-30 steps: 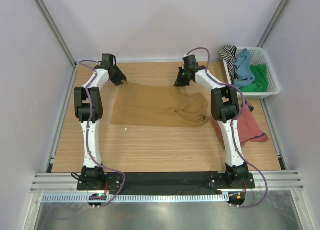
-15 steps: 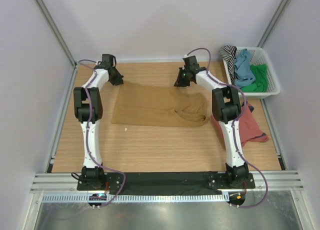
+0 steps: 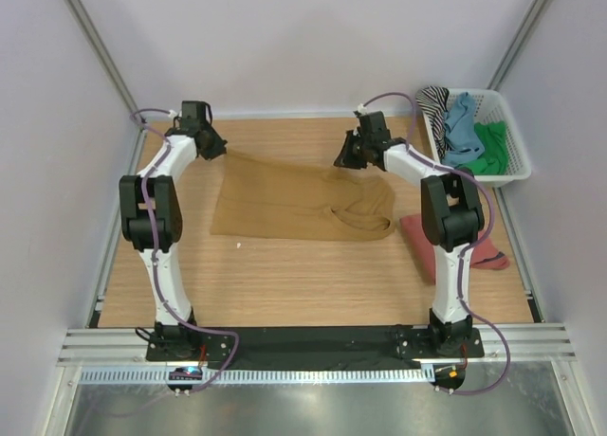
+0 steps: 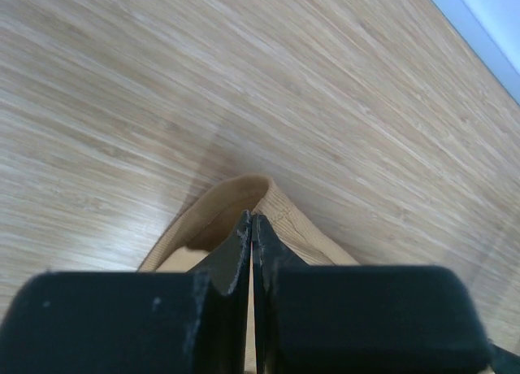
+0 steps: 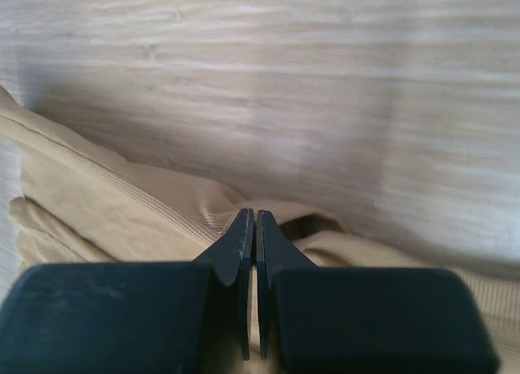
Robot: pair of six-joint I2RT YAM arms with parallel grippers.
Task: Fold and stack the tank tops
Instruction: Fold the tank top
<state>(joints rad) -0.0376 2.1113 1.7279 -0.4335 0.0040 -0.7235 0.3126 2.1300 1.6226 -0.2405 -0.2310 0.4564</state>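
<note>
The plain ochre-brown tank top (image 3: 294,201) lies spread flat on the middle of the wooden table. My left gripper (image 3: 217,151) is shut on its far left corner, and the ribbed hem (image 4: 302,228) bunches around the closed tips (image 4: 250,222). My right gripper (image 3: 344,159) is shut on its far edge near the right side, where the cloth (image 5: 97,199) folds up around the closed tips (image 5: 255,218). The rust-red tank top (image 3: 479,248) lies crumpled at the right, partly hidden behind my right arm.
A white basket (image 3: 520,166) at the far right corner holds striped, blue (image 3: 462,128) and green (image 3: 491,144) tops. Walls close in the table at the back and on both sides. Bare wood lies in front of the ochre top.
Both arms have swung their elbows outward, left arm to the left, right arm to the right. The left gripper has shifted slightly outward along the far edge, drawing the left corner out.
</note>
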